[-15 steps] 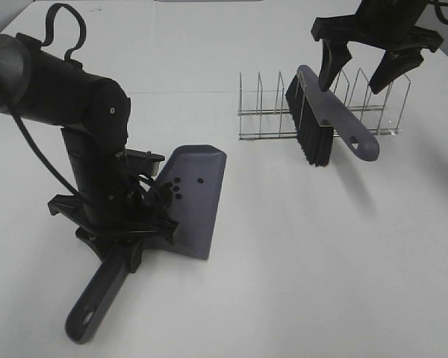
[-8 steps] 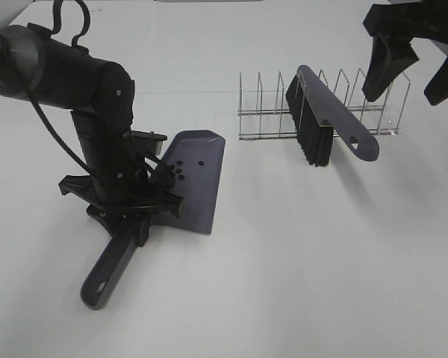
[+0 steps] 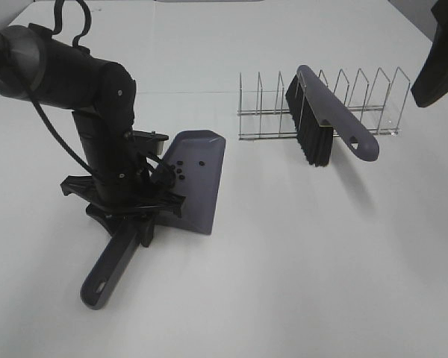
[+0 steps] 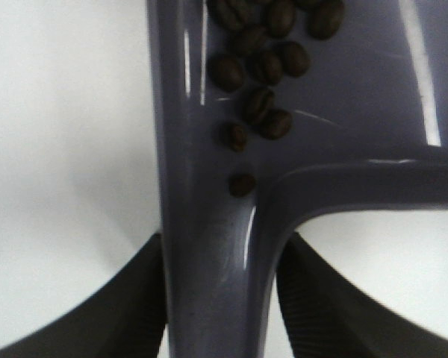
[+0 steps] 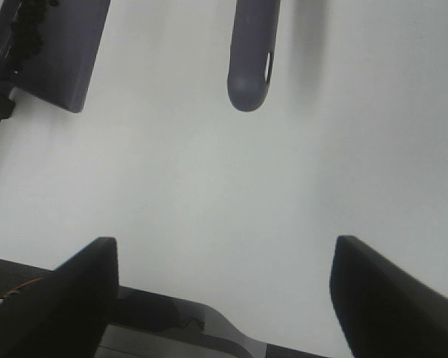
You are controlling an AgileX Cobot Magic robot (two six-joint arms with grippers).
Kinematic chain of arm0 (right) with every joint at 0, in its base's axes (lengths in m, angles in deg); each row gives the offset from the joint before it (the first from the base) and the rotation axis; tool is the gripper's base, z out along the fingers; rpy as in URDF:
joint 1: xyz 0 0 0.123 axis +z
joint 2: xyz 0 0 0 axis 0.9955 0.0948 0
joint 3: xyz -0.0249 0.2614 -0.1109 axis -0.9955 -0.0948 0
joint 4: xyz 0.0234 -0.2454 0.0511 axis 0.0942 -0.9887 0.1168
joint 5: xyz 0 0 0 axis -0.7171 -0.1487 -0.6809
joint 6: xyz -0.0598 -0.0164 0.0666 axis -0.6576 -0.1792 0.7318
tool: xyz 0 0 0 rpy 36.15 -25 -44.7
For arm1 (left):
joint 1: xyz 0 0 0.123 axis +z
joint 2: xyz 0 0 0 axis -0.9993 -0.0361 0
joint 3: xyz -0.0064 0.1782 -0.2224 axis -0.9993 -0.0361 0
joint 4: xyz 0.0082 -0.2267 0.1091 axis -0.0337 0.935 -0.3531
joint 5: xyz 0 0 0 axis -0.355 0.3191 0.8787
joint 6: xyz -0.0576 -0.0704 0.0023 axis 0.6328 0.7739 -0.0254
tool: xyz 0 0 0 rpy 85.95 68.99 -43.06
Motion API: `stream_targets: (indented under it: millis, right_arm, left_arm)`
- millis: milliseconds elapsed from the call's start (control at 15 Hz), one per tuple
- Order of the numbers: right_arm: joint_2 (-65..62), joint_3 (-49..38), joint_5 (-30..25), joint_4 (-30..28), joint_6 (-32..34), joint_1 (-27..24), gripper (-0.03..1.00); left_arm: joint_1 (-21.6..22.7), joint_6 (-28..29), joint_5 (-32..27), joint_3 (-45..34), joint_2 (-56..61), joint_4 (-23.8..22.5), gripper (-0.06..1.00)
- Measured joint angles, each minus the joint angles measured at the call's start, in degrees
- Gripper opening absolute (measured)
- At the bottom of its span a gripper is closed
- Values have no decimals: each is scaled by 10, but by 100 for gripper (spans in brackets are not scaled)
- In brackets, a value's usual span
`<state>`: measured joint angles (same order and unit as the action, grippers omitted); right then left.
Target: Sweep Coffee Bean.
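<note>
Several beans (image 4: 263, 71) in dustpan (image 3: 198, 179) clamped by left gripper (image 4: 222, 298), right gripper (image 5: 222, 287) spread, brush (image 3: 325, 123) against rack (image 3: 373, 104), white table (image 3: 299, 261).

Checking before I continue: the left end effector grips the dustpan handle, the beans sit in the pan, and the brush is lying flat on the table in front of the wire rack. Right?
Not quite. The brush is not flat on the table: the exterior high view shows it propped in the wire rack, bristles down. The rest holds: the left end effector grips the dustpan handle, and the left wrist view shows the beans in the pan.
</note>
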<state>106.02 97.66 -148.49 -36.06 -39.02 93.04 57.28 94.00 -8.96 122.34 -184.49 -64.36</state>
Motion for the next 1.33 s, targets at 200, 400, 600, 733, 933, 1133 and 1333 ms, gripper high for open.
stream_targets:
  millis: [200,400,600,733,933,1133,1333]
  right_arm:
    - [-29,-35,0,0,1,0,70]
    - [-44,-53,-1,1,1,0,70]
    - [-60,-56,0,5,7,0,70]
    - [-74,-56,0,6,15,0,70]
    - [-92,-56,0,7,17,0,70]
    - [-113,-56,0,14,17,0,70]
    - [-127,-56,0,14,17,0,70]
  left_arm:
    - [0,-6,3,2,1,1,69]
    - [0,-13,3,0,9,1,73]
    - [0,-15,-38,-3,41,-1,74]
    - [0,-23,-68,-3,83,-1,74]
    - [22,-43,-81,-3,139,3,74]
    - [145,-78,-103,-3,187,2,74]
    - [264,-108,-123,-3,218,-17,74]
